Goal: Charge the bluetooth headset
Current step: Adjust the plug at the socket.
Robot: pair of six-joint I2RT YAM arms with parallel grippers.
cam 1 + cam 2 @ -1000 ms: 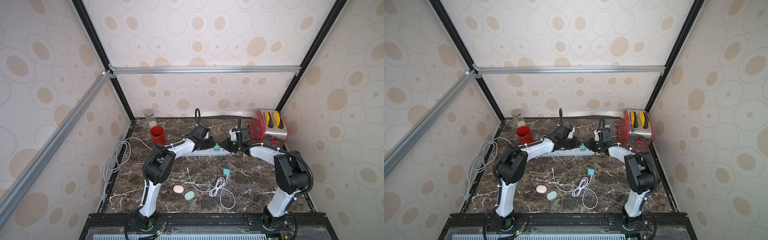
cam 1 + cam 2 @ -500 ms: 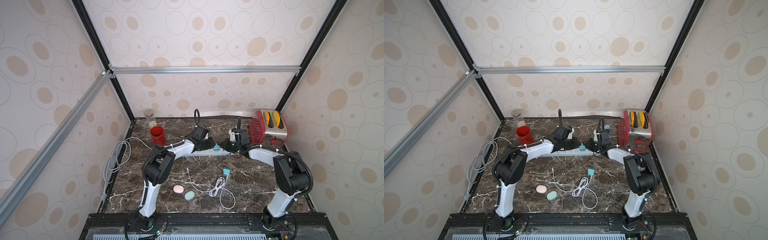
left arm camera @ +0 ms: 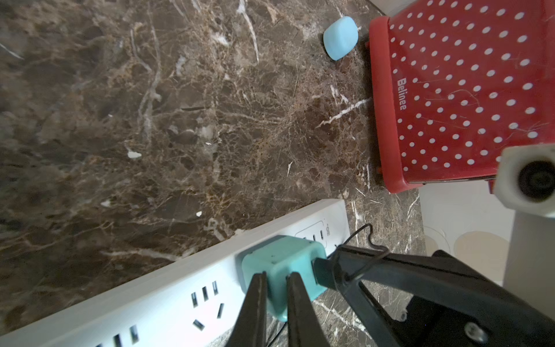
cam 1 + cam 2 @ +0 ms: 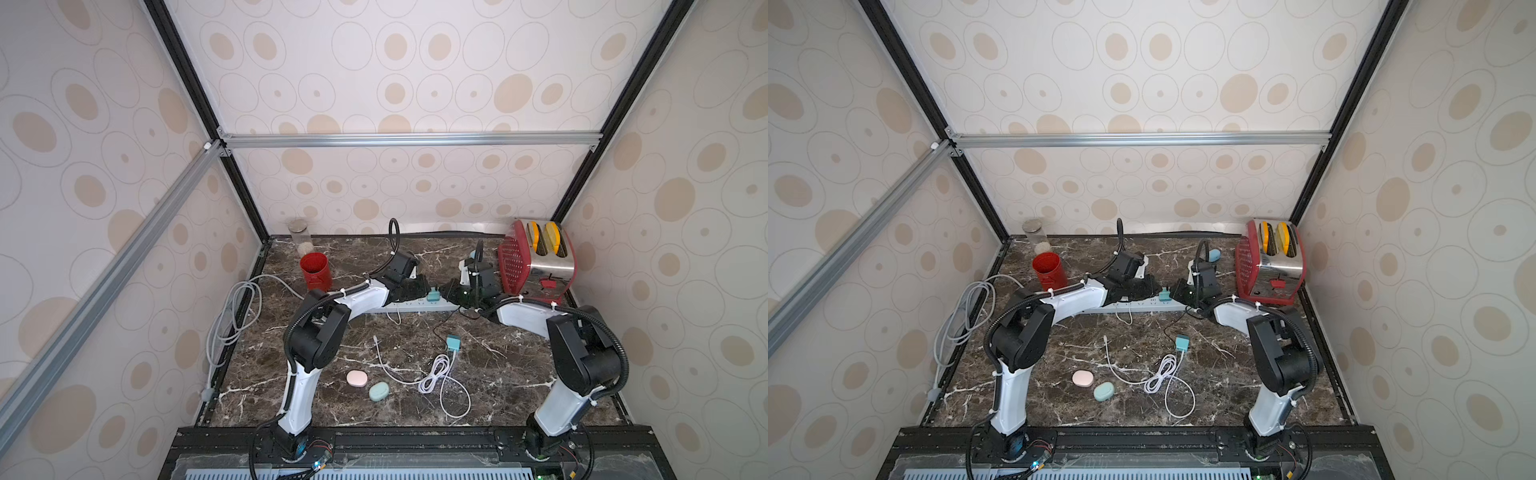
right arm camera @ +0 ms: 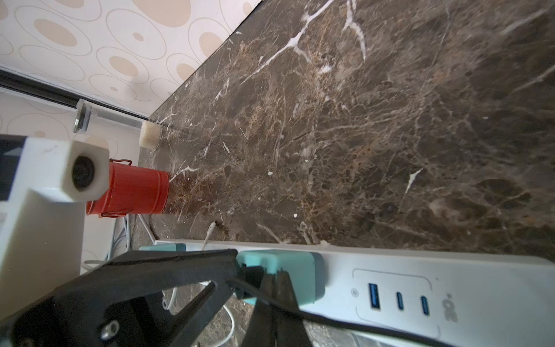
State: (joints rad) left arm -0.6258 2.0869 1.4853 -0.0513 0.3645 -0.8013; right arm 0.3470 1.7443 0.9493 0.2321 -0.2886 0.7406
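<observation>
Found at the front of the dark marbled surface (image 4: pixel 519 374): a pink pebble-shaped plastic earbud case (image 4: pixel 357 378) and a mint-green pebble-shaped plastic earbud case (image 4: pixel 379 391), just beside each other, well apart from both arms. Noted also a pale-blue rounded plastic case (image 3: pixel 341 37) at the back, near the red white-dotted toaster (image 3: pixel 450 90). Cannot tell which of the three to charge. Saw no cable entering any of them.

Judged light, hard-shelled, smooth and rounded, hence prone to skid or squirt out under a pinch. Best taken across the narrow width, low on the shell, clear of the lid seam. Could not locate a charging port.

Further out, found a teal plastic charger cube (image 3: pixel 279 264) seated in the white plastic power strip (image 3: pixel 168 288). Found left jaws drawn almost together, tips pressed against the cube's face; judged bracing, not wrapped around it. Found right jaws clenched on a thin black cable (image 5: pixel 330 320) right behind its plug (image 3: pixel 321 273), plug end at the cube's side. Judged mid-insertion; full seating not confirmed. Could not trace that cable's far end.

Recorded a second teal cube (image 4: pixel 453 343) with coiled white cable (image 4: pixel 436 372) lying loose mid-surface.
</observation>
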